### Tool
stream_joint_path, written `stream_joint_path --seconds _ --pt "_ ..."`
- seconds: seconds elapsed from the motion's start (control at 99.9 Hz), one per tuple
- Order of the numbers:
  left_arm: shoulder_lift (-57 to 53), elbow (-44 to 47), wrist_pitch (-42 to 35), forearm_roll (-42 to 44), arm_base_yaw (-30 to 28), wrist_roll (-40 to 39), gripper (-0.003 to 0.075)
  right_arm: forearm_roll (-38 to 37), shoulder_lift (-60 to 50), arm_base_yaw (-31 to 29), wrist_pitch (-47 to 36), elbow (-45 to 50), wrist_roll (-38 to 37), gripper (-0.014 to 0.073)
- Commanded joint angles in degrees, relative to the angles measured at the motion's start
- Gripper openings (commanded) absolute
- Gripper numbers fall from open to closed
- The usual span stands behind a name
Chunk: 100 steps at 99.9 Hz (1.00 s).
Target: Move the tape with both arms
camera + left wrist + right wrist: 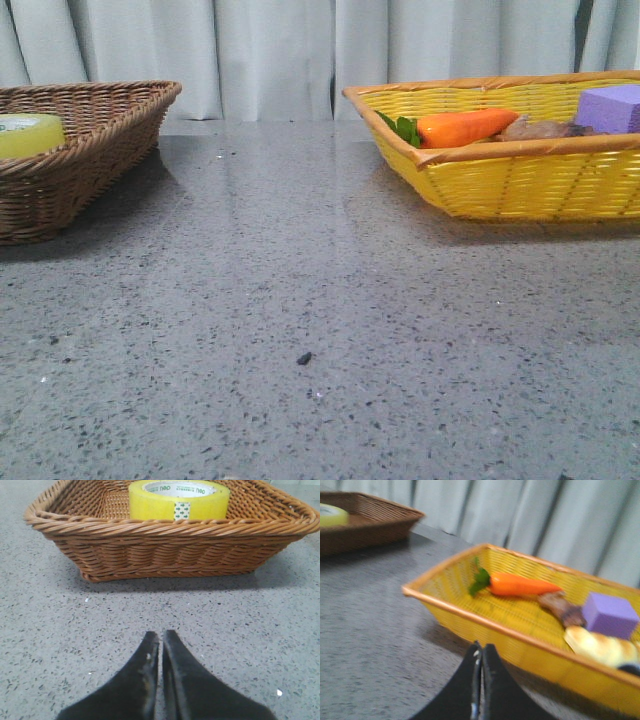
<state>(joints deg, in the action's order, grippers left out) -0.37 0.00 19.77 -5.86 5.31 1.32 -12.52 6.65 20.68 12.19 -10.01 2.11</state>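
The yellow tape roll lies flat inside the brown wicker basket. It also shows in the front view at the far left and in the right wrist view. My left gripper is shut and empty over the grey table, a short way in front of that basket. My right gripper is shut and empty, close to the near wall of the yellow basket. Neither arm shows in the front view.
The yellow basket at the right holds an orange carrot, a purple block, a brown item and a pale bread-like item. A grey curtain hangs behind the table. A small dark speck lies on the table.
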Motion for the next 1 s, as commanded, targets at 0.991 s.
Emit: stream_joint_path --seconds 0.991 --pt "-1.7 0.8 -3.6 -0.1 -0.1 -0.7 -0.0021 12.5 -8.4 -25.8 6.2 11.7 -0.2 -0.0074"
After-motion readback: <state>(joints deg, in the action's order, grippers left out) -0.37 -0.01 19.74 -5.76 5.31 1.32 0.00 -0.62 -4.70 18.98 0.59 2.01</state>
